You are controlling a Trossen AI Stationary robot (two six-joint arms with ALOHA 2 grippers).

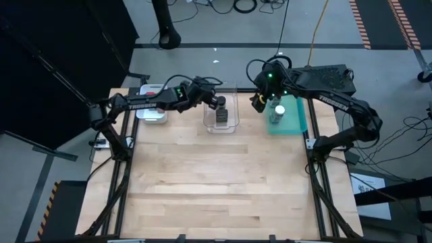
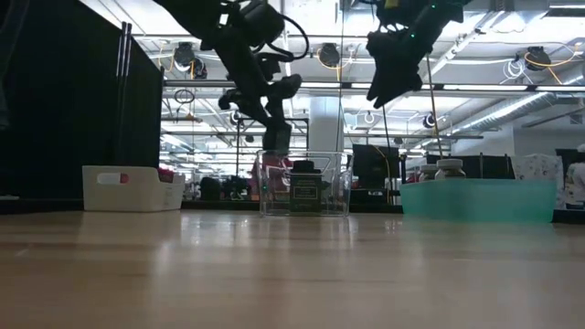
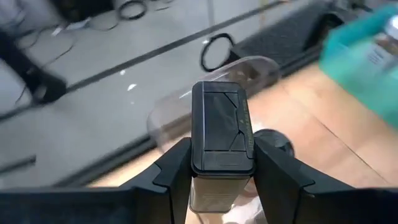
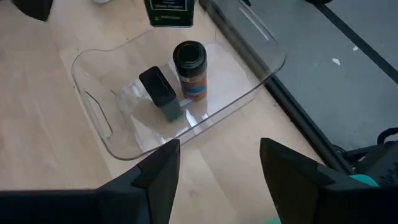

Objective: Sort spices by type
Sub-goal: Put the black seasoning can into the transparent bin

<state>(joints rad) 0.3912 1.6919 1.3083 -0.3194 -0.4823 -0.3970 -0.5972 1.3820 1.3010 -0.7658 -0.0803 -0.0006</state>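
Observation:
A dark tin with a black flip lid (image 3: 222, 124) is held in my left gripper (image 1: 217, 102), which is shut on it above the clear tray (image 1: 231, 125). In that tray stand another dark tin (image 4: 160, 93) and a round black-capped jar (image 4: 189, 68). My right gripper (image 4: 217, 168) hangs open with nothing between its fingers, over the strip of table between the clear tray and the teal tray (image 1: 297, 123). A white-capped jar (image 1: 279, 109) stands in the teal tray. My left gripper pinches the tin between its two fingers (image 3: 171, 174) on two opposite sides, at the lower edge of the lid (image 3: 198, 163). The fingers slant down from the table's left. The tin stands upright in the hold, lifted clear above the clear tray's rim (image 2: 302, 153).
A white tray (image 1: 152, 113) with something red in it stands at the far left, beside the clear tray. All three trays line the table's far edge. The bare wooden tabletop (image 1: 216, 182) stretches toward the near edge.

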